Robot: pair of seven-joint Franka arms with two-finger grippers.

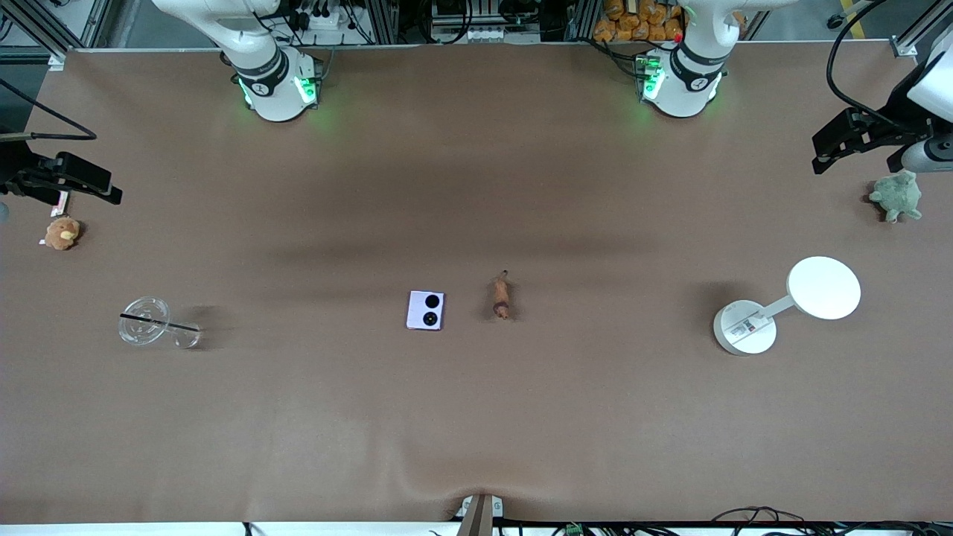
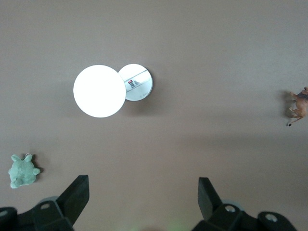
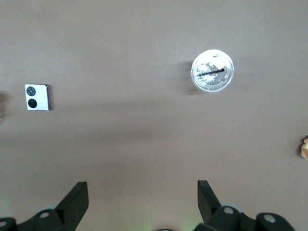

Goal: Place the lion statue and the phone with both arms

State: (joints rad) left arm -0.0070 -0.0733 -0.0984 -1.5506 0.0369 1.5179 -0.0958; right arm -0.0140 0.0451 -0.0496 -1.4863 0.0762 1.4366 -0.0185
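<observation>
The lion statue [image 1: 501,296], small and reddish-brown, lies on the brown table near its middle. It also shows at the edge of the left wrist view [image 2: 299,106]. The phone [image 1: 426,310], pale lavender with two black circles, lies flat beside it toward the right arm's end. It also shows in the right wrist view [image 3: 38,97]. My left gripper [image 1: 834,145] hangs high over the left arm's end of the table, open and empty [image 2: 143,192]. My right gripper [image 1: 89,182] hangs high over the right arm's end, open and empty [image 3: 143,192].
A white stand with a round disc [image 1: 823,288] stands toward the left arm's end. A green plush turtle [image 1: 897,195] sits near the left gripper. A clear cup with a black straw [image 1: 156,324] and a tan plush toy [image 1: 62,233] lie toward the right arm's end.
</observation>
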